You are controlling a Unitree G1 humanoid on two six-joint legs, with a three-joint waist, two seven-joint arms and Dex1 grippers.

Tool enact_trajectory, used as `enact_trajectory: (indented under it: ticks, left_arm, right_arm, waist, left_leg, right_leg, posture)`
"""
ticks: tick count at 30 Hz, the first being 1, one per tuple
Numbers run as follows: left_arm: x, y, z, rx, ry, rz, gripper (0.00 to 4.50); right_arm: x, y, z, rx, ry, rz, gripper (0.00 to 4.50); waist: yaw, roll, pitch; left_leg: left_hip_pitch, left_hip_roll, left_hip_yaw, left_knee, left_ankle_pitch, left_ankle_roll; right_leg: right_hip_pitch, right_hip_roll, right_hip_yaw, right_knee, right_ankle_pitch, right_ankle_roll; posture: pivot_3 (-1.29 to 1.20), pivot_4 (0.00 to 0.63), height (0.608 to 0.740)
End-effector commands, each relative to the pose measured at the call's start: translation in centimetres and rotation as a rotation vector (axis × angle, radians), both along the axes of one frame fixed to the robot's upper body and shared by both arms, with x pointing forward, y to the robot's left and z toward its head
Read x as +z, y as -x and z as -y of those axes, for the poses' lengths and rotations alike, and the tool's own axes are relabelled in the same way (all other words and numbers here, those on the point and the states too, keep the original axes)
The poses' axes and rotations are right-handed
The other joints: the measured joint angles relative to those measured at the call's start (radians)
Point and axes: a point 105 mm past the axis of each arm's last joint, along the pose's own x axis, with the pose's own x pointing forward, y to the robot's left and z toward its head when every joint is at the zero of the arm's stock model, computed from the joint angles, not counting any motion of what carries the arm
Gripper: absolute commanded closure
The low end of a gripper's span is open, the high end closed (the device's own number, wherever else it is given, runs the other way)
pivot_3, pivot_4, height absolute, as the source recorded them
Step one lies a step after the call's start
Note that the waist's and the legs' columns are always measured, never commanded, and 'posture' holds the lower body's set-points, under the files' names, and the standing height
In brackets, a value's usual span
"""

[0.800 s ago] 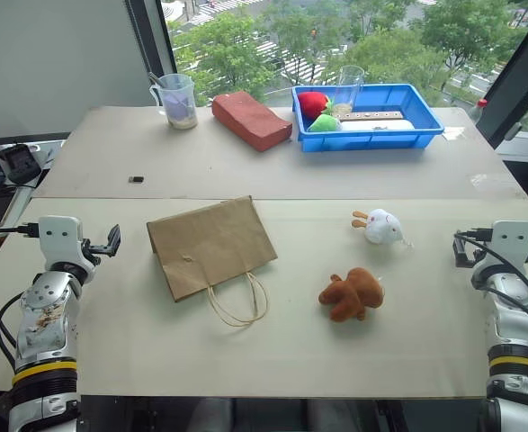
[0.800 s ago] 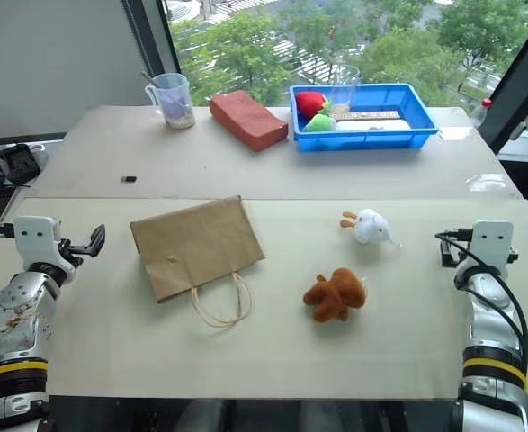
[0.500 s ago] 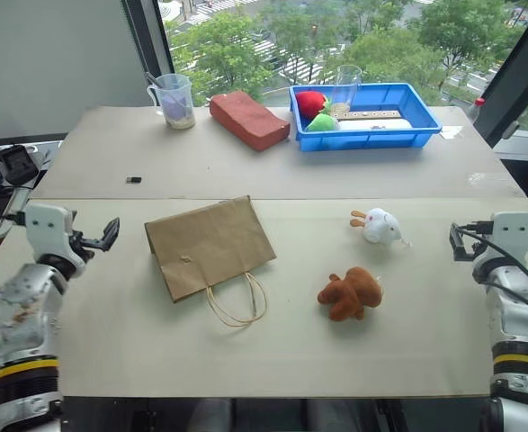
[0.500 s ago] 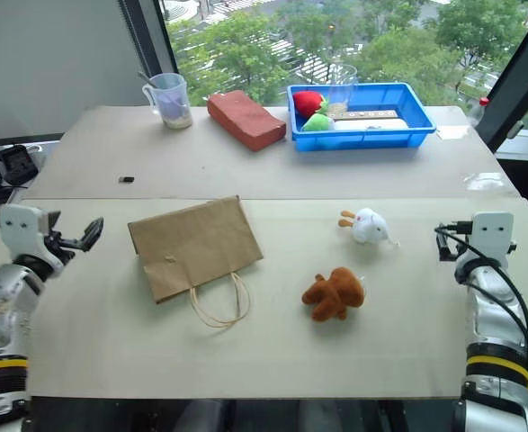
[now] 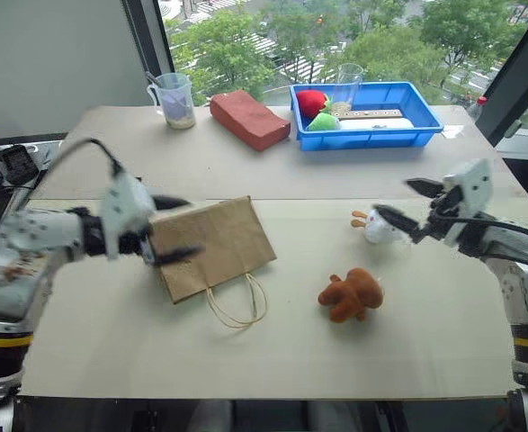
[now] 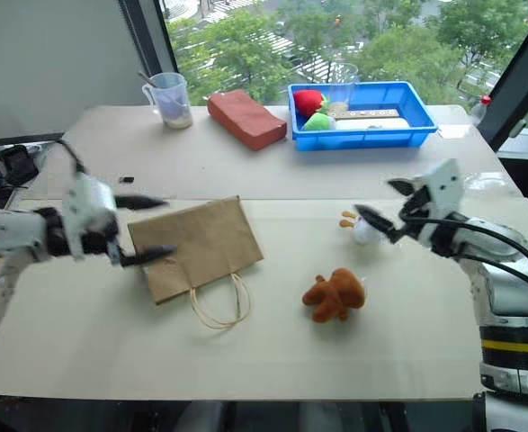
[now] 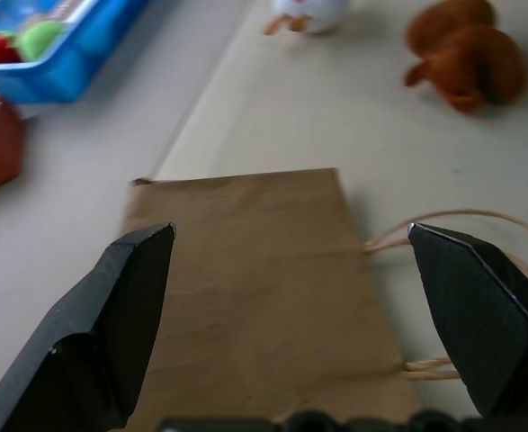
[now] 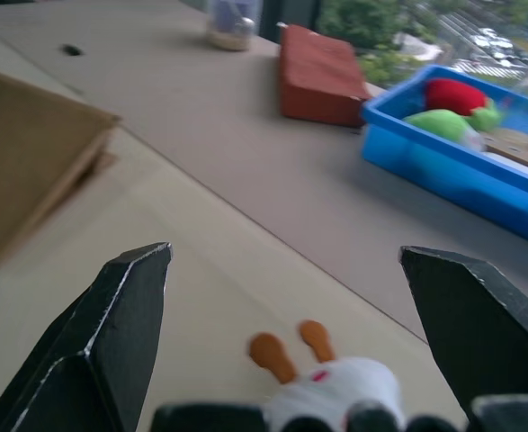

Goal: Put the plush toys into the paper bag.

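Paper bag (image 5: pixel 211 247) flat on desk (image 5: pixel 335 351); left tool (image 5: pixel 167 229) wide open over it, right tool (image 5: pixel 406 200) wide open, empty, above white bunny toy (image 5: pixel 378 229).

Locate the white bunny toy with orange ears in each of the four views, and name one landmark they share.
Left eye view: white bunny toy, right of centre, just behind the right gripper's open fingers.
Right eye view: right of centre, again by those fingers.
Left wrist view: at the top edge, partly cut off.
Right wrist view: bottom centre, orange ears up, between the open fingers.
Shared landmark: the blue tray, holding red and green toys.
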Motion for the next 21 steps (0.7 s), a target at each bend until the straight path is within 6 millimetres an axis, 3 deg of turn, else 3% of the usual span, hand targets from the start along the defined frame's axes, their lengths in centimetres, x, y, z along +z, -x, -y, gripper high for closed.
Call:
enact_trajectory:
  ticks: [1,6,14,21]
  left_arm:
    - [-0.9,1.3,1.3,-0.152,-0.067,0.012,0.08]
    - [-3.8,1.8,2.2,-0.283,-0.164,0.001,0.08]
    - [-6.6,-0.1,3.7,-0.268,-0.141,-0.022,0.08]
    - [-8.2,0.0,4.0,-0.311,-0.180,-0.051,0.08]
  right_arm:
    - [0.0,3.4,-3.3,0.220,0.027,-0.061,0.00]
    - [-1.2,6.2,-5.9,0.352,0.064,-0.113,0.00]
    - [-1.3,7.4,-7.4,0.343,0.032,-0.113,0.00]
    - [-0.6,7.7,-7.6,0.321,0.020,-0.104,0.00]
  waist:
    - [0.002,0.000,0.000]
    - [0.012,0.000,0.000]
    - [0.026,-0.001,0.000]
    - [0.029,-0.001,0.000]
  left_leg:
    - [0.000,0.000,0.000,0.000,0.000,0.000]
    - [0.000,0.000,0.000,0.002,0.000,0.000]
    - [0.000,0.000,0.000,0.003,0.000,0.000]
    - [0.000,0.000,0.000,0.003,0.000,0.000]
  right_leg:
    - [0.000,0.000,0.000,0.000,0.000,0.000]
    - [0.000,0.000,0.000,-0.001,0.000,0.000]
    - [0.000,0.000,0.000,-0.001,0.000,0.000]
    - [0.000,0.000,0.000,0.000,0.000,0.000]
  posture:
    - [0.00,0.150,0.740]
    - [0.00,0.150,0.740]
    - [0.00,0.150,0.740]
    - [0.00,0.150,0.740]
